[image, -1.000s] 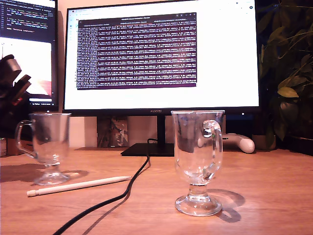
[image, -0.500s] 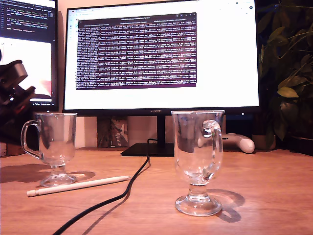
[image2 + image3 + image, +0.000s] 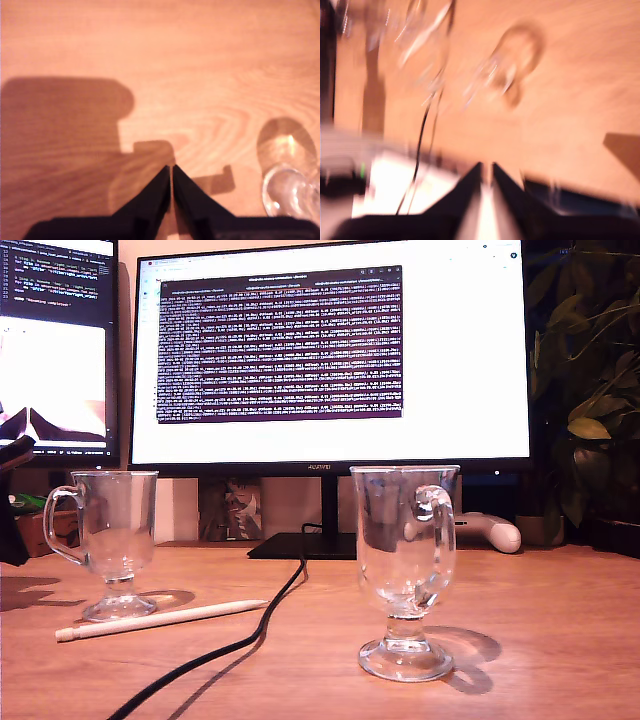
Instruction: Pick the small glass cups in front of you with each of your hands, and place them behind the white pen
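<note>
Apparently one half of the job is done: the far cup [image 3: 110, 540] stands upright on the desk [image 3: 560, 640] just behind the white pen [image 3: 160, 620], at the exterior view's left, with nothing holding it. The near cup [image 3: 405, 570] stands free on its foot in the foreground, on the camera's side of the pen and across the black cable [image 3: 250, 630] from it, so it looks like the one left to fetch.

The first gripper [image 3: 171, 172] has its fingers [image 3: 155, 200] pressed together on nothing, over bare wood; a glass foot [image 3: 290, 192] sits off to one side of them, apart, and which cup it belongs to cannot be told. The second gripper [image 3: 486, 167] shows in a blurred picture, fingers seemingly drawn together and empty, both cups well ahead of it.

The next move probably calls for spreading the fingers, closing on the near cup's bowl or stem, and carrying it over the cable without tipping it.
</note>
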{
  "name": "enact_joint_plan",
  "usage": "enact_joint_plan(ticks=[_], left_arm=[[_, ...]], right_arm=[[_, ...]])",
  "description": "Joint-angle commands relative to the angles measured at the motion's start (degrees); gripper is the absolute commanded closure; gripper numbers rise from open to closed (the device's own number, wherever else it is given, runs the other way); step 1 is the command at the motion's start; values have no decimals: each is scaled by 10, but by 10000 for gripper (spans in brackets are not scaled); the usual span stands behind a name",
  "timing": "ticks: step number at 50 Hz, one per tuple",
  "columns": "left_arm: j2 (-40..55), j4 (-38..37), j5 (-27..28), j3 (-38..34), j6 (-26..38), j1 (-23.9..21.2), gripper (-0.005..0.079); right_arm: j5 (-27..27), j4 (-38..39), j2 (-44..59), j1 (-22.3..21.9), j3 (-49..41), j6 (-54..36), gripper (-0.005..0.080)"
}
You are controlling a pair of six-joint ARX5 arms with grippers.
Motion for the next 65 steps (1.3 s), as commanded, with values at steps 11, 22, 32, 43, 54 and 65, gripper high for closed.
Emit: enact_joint_plan(ticks=[11, 22, 32, 43, 54, 65], left_arm=[[-3, 3, 0, 3, -1, -2, 762], [-7, 7, 2, 3, -2, -2, 762], [-7, 12, 3, 3, -2, -1, 762], [-7, 19, 3, 3, -4, -2, 762], [-7, 23, 9, 3, -10, -1, 762], [-7, 26, 12, 3, -12, -1, 762]], right_arm=[[-6, -7, 142, 64, 65, -5, 427], [16, -5, 243, 79, 139, -19, 422], [24, -6, 310, 86, 193, -37, 423], [51, -8, 377, 109, 227, -52, 426], [66, -2, 424, 117, 242, -67, 438], [69, 30, 442, 117, 242, -67, 469]])
